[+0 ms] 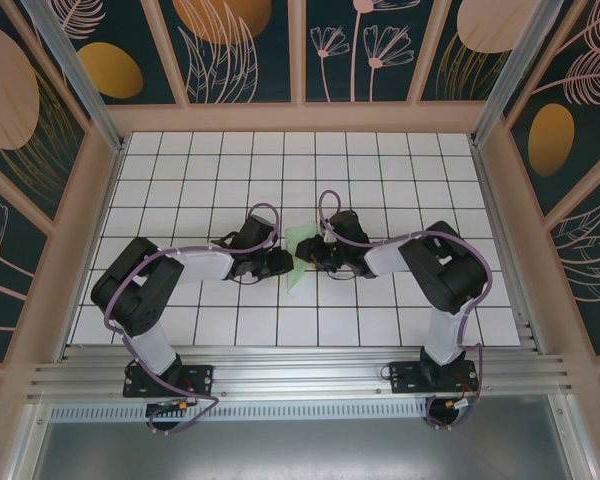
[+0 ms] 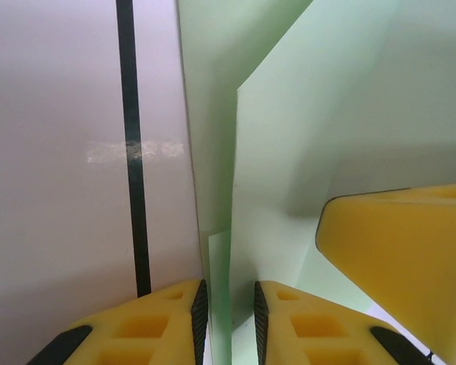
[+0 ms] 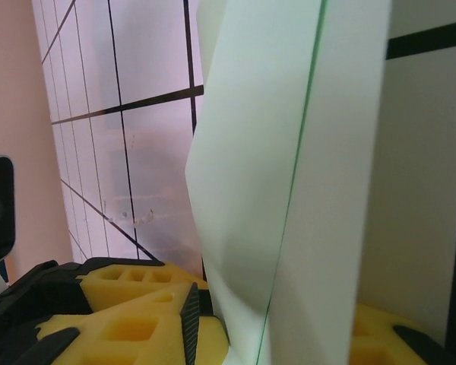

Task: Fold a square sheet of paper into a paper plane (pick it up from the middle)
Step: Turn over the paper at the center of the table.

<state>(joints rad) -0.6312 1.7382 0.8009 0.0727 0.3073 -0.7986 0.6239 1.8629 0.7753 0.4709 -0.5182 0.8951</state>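
The square sheet of paper (image 1: 300, 243), pale green and folded into upright layers, stands between my two grippers at the middle of the table. My left gripper (image 1: 285, 262) comes in from the left. In the left wrist view its pads (image 2: 200, 319) sit narrow on either side of the paper's lower layers (image 2: 289, 152), part open around them. My right gripper (image 1: 306, 256) faces it from the right, and one of its yellow fingers (image 2: 403, 258) rests against the sheet. In the right wrist view the creased paper (image 3: 289, 152) rises between that gripper's fingers (image 3: 190, 327), which stand about a third open; the left pad is just off the paper.
The white grid tiles (image 1: 380, 180) run out to the wooden side walls and the metal rail (image 1: 300, 375) at the near edge. Both arms' grippers and purple cables (image 1: 325, 210) crowd the centre.
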